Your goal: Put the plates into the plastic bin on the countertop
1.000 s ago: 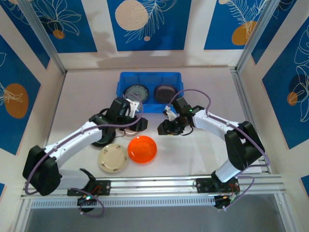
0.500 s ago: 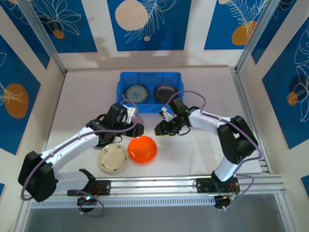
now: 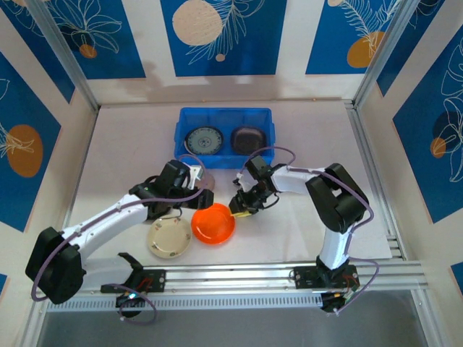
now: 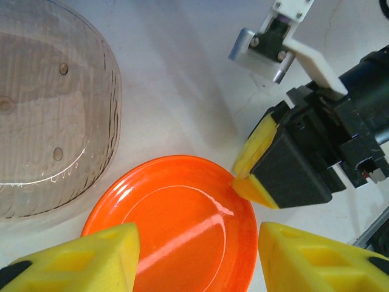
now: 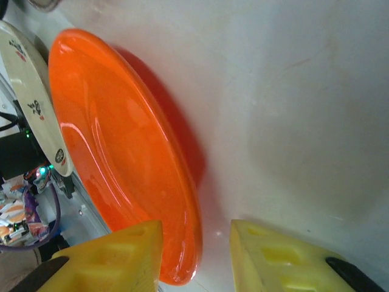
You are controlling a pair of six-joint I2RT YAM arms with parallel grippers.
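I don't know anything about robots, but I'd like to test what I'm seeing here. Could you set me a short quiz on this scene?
1. True or false: the cream plate lies inside the bin.
2. How many plates lie in the bin? A: one. B: two. C: four.
3. Fill the gap: the right end effector is open around the rim of the ___ plate.

Key
1. False: it lies on the countertop.
2. B: a patterned plate and a dark plate.
3. orange: the orange plate.
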